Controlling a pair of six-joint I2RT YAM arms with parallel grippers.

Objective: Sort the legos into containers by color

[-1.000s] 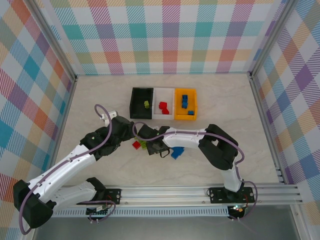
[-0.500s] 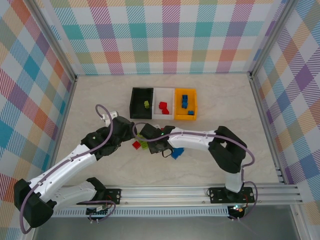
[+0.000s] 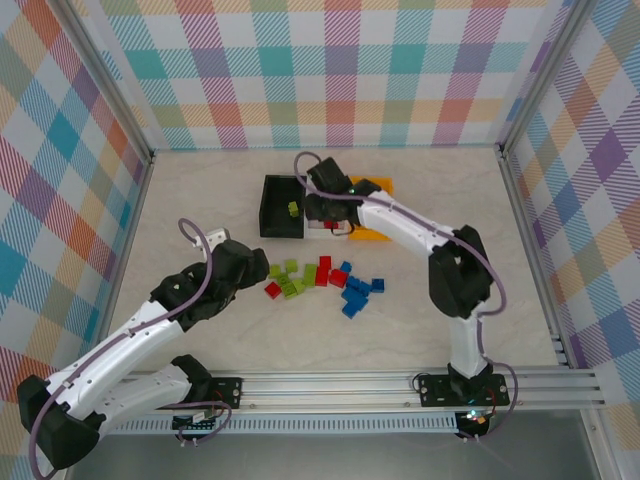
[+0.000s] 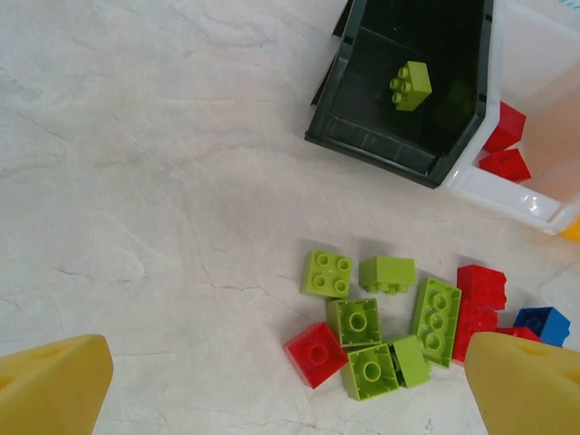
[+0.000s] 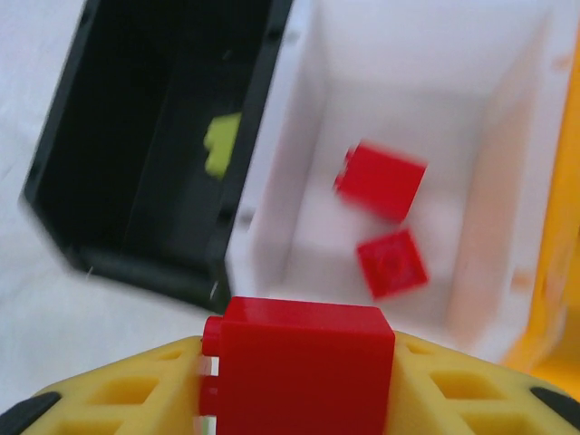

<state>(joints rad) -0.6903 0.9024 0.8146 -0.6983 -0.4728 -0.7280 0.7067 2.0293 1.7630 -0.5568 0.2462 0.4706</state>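
change: right gripper [image 5: 299, 381] has left the loose lego pile [image 3: 318, 278] mid-table and swung to 12 o'clock, arm stretched out over the bins.
right gripper: clamped on a red brick [image 5: 304, 358], above the white bin [image 5: 285, 181], which holds two red bricks.
left gripper [image 4: 290, 399]: jaws wide, empty, at the pile's 9 o'clock.
black bin [image 4: 381, 136]: one lime brick [image 4: 410, 86].

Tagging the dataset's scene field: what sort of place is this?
Probably a lab robot test cell: plaid backdrop panels wall in a marble-look table, an aluminium rail carries both arm bases, and the props are toy bricks and three small bins.
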